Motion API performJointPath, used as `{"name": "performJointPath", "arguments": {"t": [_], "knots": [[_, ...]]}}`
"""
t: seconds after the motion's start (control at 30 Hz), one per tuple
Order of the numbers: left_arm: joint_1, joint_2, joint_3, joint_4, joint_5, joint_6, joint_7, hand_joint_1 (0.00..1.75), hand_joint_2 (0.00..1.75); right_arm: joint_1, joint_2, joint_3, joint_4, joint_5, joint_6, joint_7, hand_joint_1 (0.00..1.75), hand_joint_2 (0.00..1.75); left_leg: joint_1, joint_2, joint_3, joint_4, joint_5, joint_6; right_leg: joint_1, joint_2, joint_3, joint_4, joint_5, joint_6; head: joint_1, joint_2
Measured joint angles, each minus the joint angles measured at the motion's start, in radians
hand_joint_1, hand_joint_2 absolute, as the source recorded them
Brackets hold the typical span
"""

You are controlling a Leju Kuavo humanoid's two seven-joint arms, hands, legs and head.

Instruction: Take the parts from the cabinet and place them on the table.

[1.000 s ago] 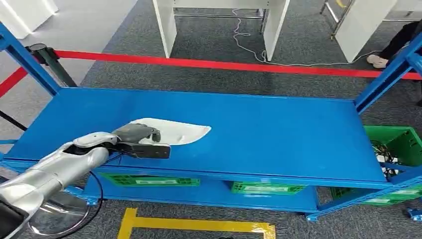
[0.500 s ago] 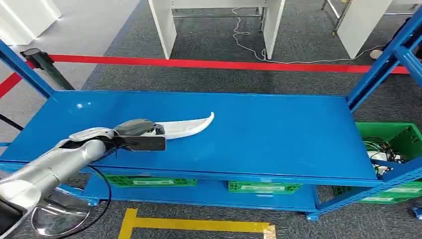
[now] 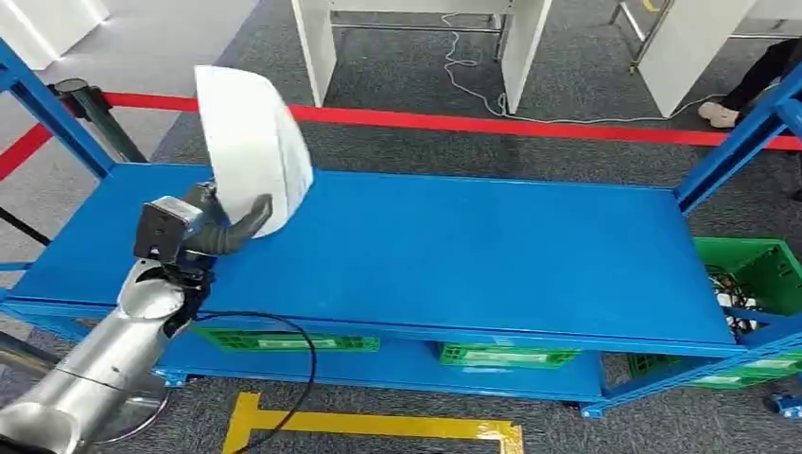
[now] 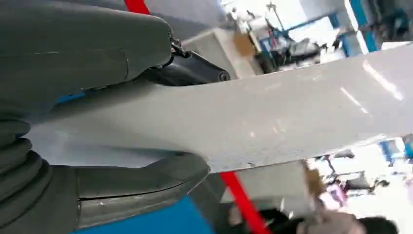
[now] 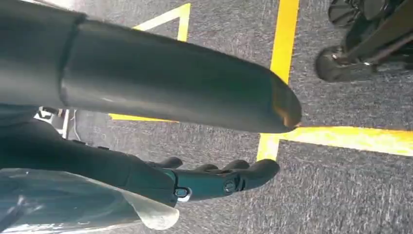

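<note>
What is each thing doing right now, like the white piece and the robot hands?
White part: lifted off the shelf, standing upright, held at its lower end.
Left robot hand: grips the white part.
Right robot hand: holds nothing, fingers apart, above the floor.
Blue shelf: top bare.
Green crates: sitting on the lower level.

This looked like an industrial workshop or robot test hall. A blue steel shelving rack (image 3: 492, 255) stood on grey carpet floor (image 3: 416, 142), with green plastic crates (image 3: 506, 357) stored on its lower level. Yellow floor tape (image 3: 378, 427) marked a standing zone, a red barrier belt (image 3: 492, 123) fenced the area off, and white workbench legs (image 3: 317, 47) stood beyond.
</note>
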Motion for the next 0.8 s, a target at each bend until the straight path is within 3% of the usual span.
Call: {"name": "performJointPath", "arguments": {"t": [0.03,0.07,0.13,0.2,0.3,0.33,0.37,0.43,0.5,0.53,0.57,0.63,0.67,0.7,0.8], "knots": [[0.02,-0.005,0.014,-0.021,0.01,0.023,-0.005,1.75,1.75,0.0,0.001,0.0,-0.003,0.0,0.0,0.0,0.0,0.0,0.0,0.0,0.001,0.0,0.0,0.0,-0.001,0.0,0.004,-0.011,0.02,0.002,-0.001,0.0],[0.04,-0.016,0.033,-0.05,0.024,0.058,-0.016,1.75,1.75,0.0,0.005,0.0,-0.009,0.0,0.0,0.0,0.0,0.0,0.0,-0.001,0.001,0.001,-0.001,-0.002,-0.001,-0.001,0.028,-0.061,0.055,0.003,0.0,0.0],[0.063,-0.044,0.072,-0.092,0.043,0.141,-0.039,1.75,1.75,-0.003,0.011,0.0,-0.02,-0.001,-0.001,0.0,0.0,0.0,0.002,-0.003,0.001,0.011,-0.008,-0.011,-0.003,-0.004,0.116,-0.242,0.144,0.001,0.0,0.0],[0.067,-0.06,0.107,-0.118,0.045,0.209,-0.054,1.75,1.75,-0.007,0.021,-0.001,-0.026,-0.001,-0.002,0.0,0.0,0.0,-0.005,-0.003,-0.011,0.032,-0.016,-0.023,0.0,0.0,0.15,-0.3,0.127,-0.007,0.001,0.0],[0.083,-0.077,0.129,-0.144,0.048,0.269,-0.066,1.75,1.75,-0.005,0.032,-0.007,-0.037,-0.002,-0.008,0.003,0.0,0.0,-0.003,-0.004,-0.01,0.03,-0.013,-0.03,0.003,0.0,0.147,-0.29,0.127,-0.02,0.001,0.0],[0.087,-0.083,0.137,-0.152,0.049,0.286,-0.068,1.75,1.75,-0.005,0.036,-0.008,-0.04,-0.001,-0.01,0.002,0.0,0.0,-0.002,-0.006,-0.014,0.034,-0.021,-0.033,-0.004,-0.004,0.148,-0.294,0.134,-0.029,0.001,0.0],[0.088,-0.083,0.143,-0.157,0.049,0.301,-0.07,1.75,1.75,-0.007,0.039,-0.008,-0.043,-0.001,-0.011,0.003,0.0,0.0,-0.001,-0.006,-0.02,0.059,-0.048,-0.041,-0.004,-0.004,0.148,-0.294,0.136,-0.033,-0.003,0.0],[0.089,-0.083,0.143,-0.159,0.053,0.32,-0.072,1.75,1.75,-0.01,0.044,-0.008,-0.048,0.0,-0.013,0.003,0.0,0.0,0.002,-0.006,-0.07,0.195,-0.133,-0.051,-0.004,-0.004,0.145,-0.294,0.138,-0.037,-0.004,0.0],[0.096,-0.083,0.143,-0.159,0.061,0.334,-0.074,1.75,1.75,-0.013,0.046,-0.01,-0.049,0.0,-0.015,0.006,0.0,0.0,0.005,-0.006,-0.12,0.326,-0.184,-0.055,-0.003,-0.004,0.142,-0.293,0.14,-0.039,-0.004,0.0],[0.099,-0.083,0.143,-0.159,0.065,0.339,-0.074,1.75,1.75,-0.013,0.046,-0.011,-0.049,0.001,-0.016,0.006,0.0,0.0,0.005,-0.006,-0.117,0.33,-0.175,-0.053,-0.003,-0.004,0.141,-0.293,0.141,-0.041,-0.004,0.0],[0.1,-0.083,0.143,-0.159,0.066,0.344,-0.076,1.75,1.75,-0.013,0.046,-0.015,-0.049,0.001,-0.018,0.007,0.0,0.0,0.005,-0.006,-0.094,0.289,-0.145,-0.051,-0.002,-0.004,0.14,-0.293,0.142,-0.041,-0.005,0.0],[0.097,-0.082,0.143,-0.16,0.067,0.349,-0.08,1.75,1.75,-0.014,0.047,-0.015,-0.049,0.001,-0.019,0.008,0.0,0.0,0.004,-0.006,-0.009,0.128,-0.062,-0.041,-0.001,-0.003,0.141,-0.293,0.145,-0.038,-0.004,0.0],[0.094,-0.081,0.143,-0.16,0.067,0.353,-0.082,1.75,1.75,-0.015,0.047,-0.016,-0.049,0.001,-0.019,0.009,0.0,0.0,0.003,-0.007,0.028,0.054,-0.041,-0.035,-0.002,-0.003,0.14,-0.293,0.146,-0.035,-0.004,0.0],[0.092,-0.08,0.143,-0.161,0.067,0.356,-0.083,1.75,1.75,-0.016,0.047,-0.016,-0.049,0.001,-0.021,0.01,0.0,0.0,-0.002,-0.008,0.034,0.035,-0.046,-0.033,0.005,-0.003,0.133,-0.288,0.15,-0.029,-0.003,0.0],[0.091,-0.078,0.142,-0.161,0.069,0.367,-0.084,1.75,1.75,-0.017,0.047,-0.016,-0.048,0.001,-0.022,0.016,0.0,0.0,-0.006,-0.008,0.022,0.033,-0.042,-0.026,0.001,-0.004,0.123,-0.295,0.167,-0.009,-0.003,0.0]]}}
